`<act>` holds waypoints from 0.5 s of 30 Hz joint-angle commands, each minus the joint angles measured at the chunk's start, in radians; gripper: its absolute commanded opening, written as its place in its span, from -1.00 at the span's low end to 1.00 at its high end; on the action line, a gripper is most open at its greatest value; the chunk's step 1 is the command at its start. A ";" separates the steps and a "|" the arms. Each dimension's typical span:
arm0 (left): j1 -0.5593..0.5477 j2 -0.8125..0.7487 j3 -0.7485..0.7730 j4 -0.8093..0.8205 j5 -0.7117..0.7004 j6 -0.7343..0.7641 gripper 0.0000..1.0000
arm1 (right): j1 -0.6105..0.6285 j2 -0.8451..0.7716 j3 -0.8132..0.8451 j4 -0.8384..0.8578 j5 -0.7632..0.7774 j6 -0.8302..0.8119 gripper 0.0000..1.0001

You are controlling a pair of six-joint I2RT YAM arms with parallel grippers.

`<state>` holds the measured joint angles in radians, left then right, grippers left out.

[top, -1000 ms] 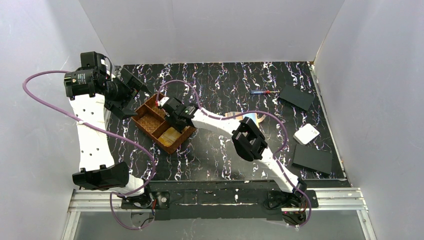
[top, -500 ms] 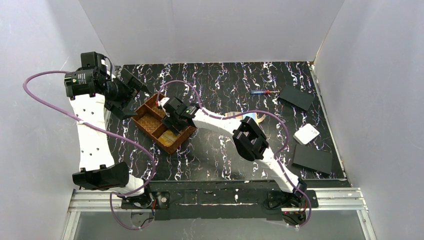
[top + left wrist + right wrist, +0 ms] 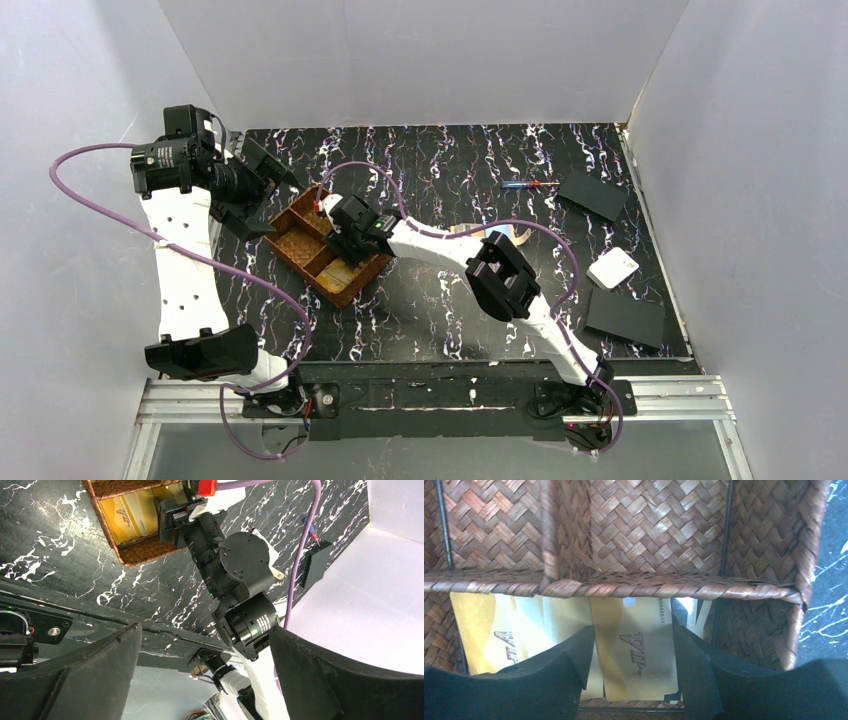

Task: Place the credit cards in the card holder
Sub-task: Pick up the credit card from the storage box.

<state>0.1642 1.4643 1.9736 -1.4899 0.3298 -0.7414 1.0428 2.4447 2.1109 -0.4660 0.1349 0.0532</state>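
Hovering low in the woven tray [image 3: 749,591], the right fingers [image 3: 569,670] are standing partly open and are gripping nothing. They are straddling one gold card [image 3: 636,675] at the lower centre of the right wrist view. That card is lying flat on top of the other credit cards [image 3: 514,625] in the compartment along the bottom of that view. Its long axis is running from bottom to top of the frame, so its two long edges are facing the two fingers (a closing move would be pinching it across its short width). Its upper end is disappearing behind the tray's woven divider, and I am unable to tell whether the fingers are touching it or sitting just beside it. The right arm is plainly the nearer one: the left fingers [image 3: 85,680] are spread wide and empty, hanging beside the tray toward the upper left of the overhead view. A tan shape at centre right of the bench [image 3: 430,160], half hidden behind the right arm, is probably the card holder [image 3: 512,235], well apart from the tray.
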 commanded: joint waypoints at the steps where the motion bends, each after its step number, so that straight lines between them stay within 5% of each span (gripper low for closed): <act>1: 0.004 -0.025 -0.004 -0.079 0.010 0.012 0.97 | -0.002 0.016 -0.041 -0.039 0.042 0.010 0.22; 5: 0.003 -0.025 -0.005 -0.079 0.011 0.013 0.97 | -0.007 0.025 -0.001 -0.078 0.059 -0.013 -0.20; 15: 0.003 -0.024 -0.015 -0.088 0.001 0.011 0.97 | -0.007 -0.015 0.090 -0.087 0.172 -0.050 -0.19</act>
<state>0.1646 1.4643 1.9701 -1.4895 0.3298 -0.7410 1.0428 2.4447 2.1273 -0.5045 0.2417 0.0219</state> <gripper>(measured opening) 0.983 0.413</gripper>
